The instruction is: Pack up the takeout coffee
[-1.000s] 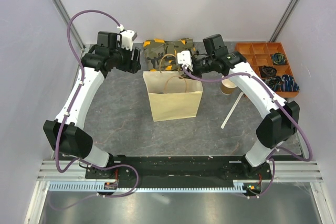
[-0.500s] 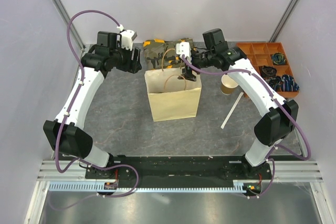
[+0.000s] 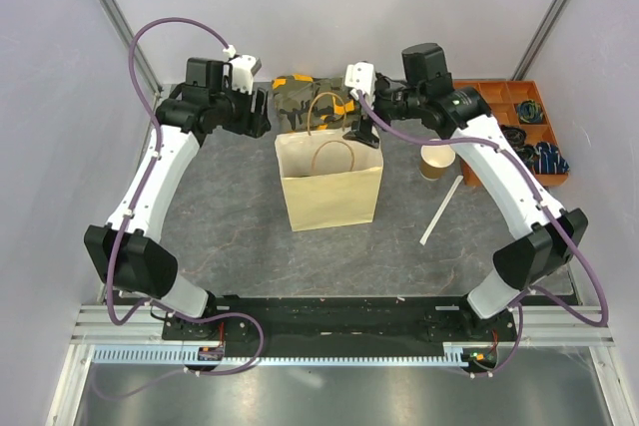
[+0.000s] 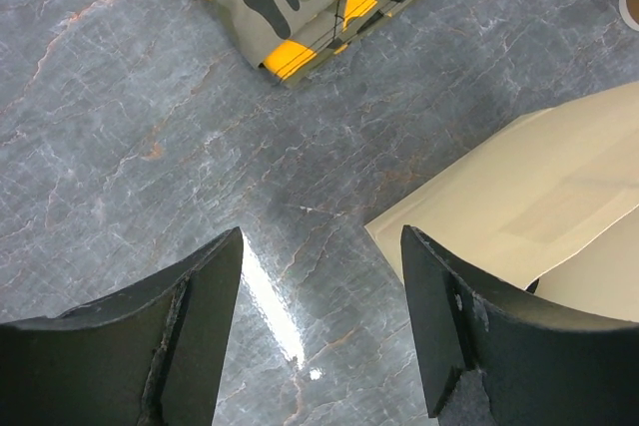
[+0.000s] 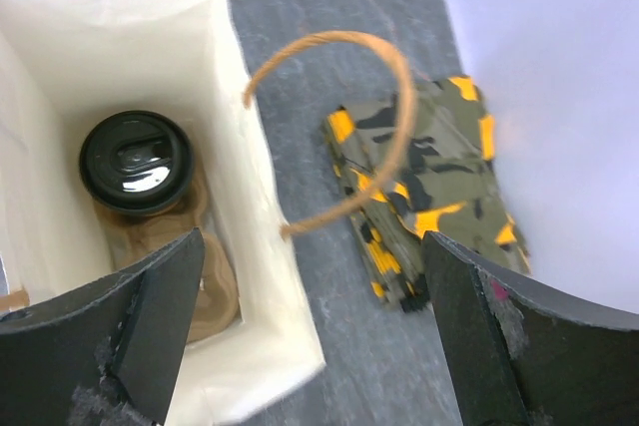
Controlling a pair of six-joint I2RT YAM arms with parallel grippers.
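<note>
right gripper [image 5: 312, 326] of mine hangs spread and empty, just over one rim of the paper bag [image 5: 262, 207]. the takeout coffee [image 5: 135, 160] stands upright down inside that bag, lid up, below me and off to one finger's side, its axis vertical. i judge this arm the nearer; my left gripper [image 4: 319, 331], also spread, hovers over the table [image 4: 150, 127] beside the bag.

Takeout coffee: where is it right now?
Right wrist view: the takeout coffee stands lid-up inside the paper bag, at its bottom, left of the camouflage cloth.
</note>
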